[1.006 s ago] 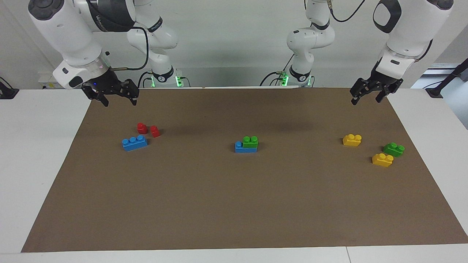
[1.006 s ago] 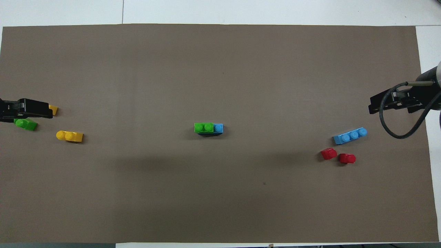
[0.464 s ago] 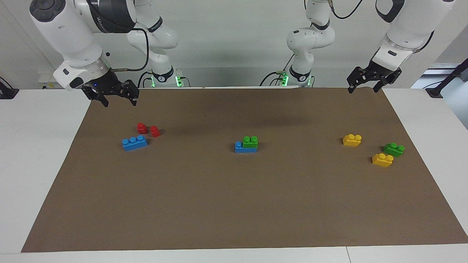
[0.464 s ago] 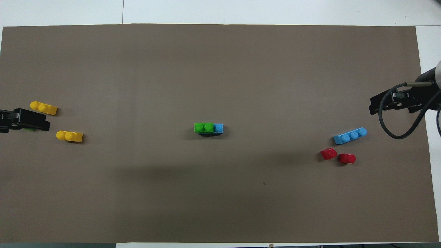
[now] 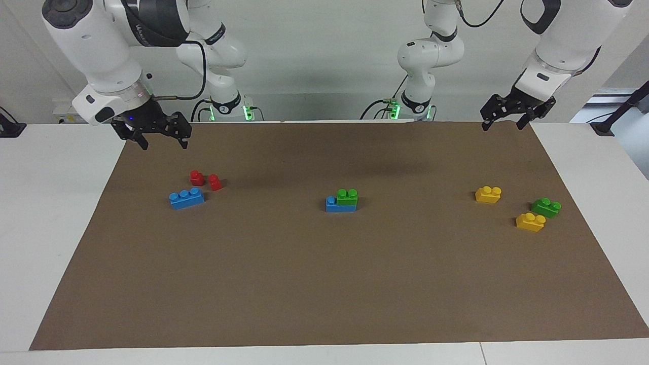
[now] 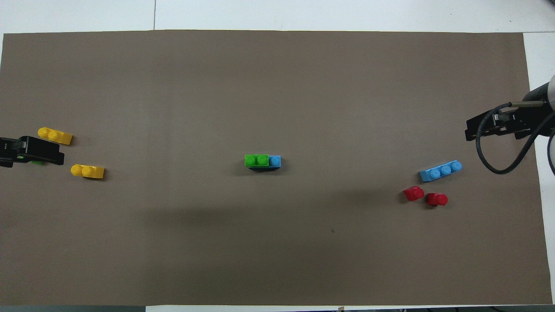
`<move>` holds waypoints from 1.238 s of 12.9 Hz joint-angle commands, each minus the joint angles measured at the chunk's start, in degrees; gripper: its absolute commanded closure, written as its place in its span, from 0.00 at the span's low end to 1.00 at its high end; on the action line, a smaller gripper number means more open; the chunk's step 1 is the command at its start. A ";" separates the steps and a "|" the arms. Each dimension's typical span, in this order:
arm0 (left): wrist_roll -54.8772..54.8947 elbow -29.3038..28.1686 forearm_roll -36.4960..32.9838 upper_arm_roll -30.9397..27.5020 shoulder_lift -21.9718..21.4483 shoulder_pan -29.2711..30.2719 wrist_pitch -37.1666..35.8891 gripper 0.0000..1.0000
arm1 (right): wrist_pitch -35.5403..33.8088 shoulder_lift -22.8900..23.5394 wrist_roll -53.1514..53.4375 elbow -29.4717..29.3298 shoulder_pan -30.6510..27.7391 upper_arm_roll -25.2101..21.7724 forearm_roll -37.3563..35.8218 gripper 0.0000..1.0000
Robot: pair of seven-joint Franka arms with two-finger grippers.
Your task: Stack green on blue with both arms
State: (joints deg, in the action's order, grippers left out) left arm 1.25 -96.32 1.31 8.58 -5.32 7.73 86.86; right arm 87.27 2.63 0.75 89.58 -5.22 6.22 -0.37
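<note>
The bright green brick (image 5: 347, 196) sits pressed onto the blue brick (image 5: 339, 205) in the middle of the brown mat, covering two of its studs. From overhead, green (image 6: 256, 160) covers the blue brick's (image 6: 274, 161) end toward the left arm, leaving one blue stud bare. My right gripper (image 5: 164, 143) hangs open and empty over the mat's edge at the right arm's end, clear of the stack. My left gripper (image 5: 502, 125) hangs open and empty above the mat's edge at the left arm's end.
A second blue brick (image 5: 186, 197) and two small red pieces (image 5: 196, 177) (image 5: 215, 182) lie toward the right arm's end. Two yellow bricks (image 5: 488, 194) (image 5: 530, 222) and a darker green brick (image 5: 546, 207) lie toward the left arm's end.
My left gripper has lifted and drawn back toward the robots, to above the dark green brick. The right gripper has barely shifted. The stack has not moved.
</note>
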 commanded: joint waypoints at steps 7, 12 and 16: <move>0.68 1.40 -0.08 -0.23 0.75 -0.44 -0.81 0.00 | 1.41 -1.14 -1.19 1.73 -0.06 0.11 -1.39 0.00; 0.68 1.40 -0.08 -0.14 0.75 -0.53 -0.72 0.00 | 1.50 -1.05 -1.45 1.65 -0.58 0.11 -1.39 0.00; 0.68 1.40 -0.08 -0.14 0.75 -0.70 -0.46 0.00 | 1.24 -1.14 -1.10 1.65 -0.49 0.11 -1.30 0.00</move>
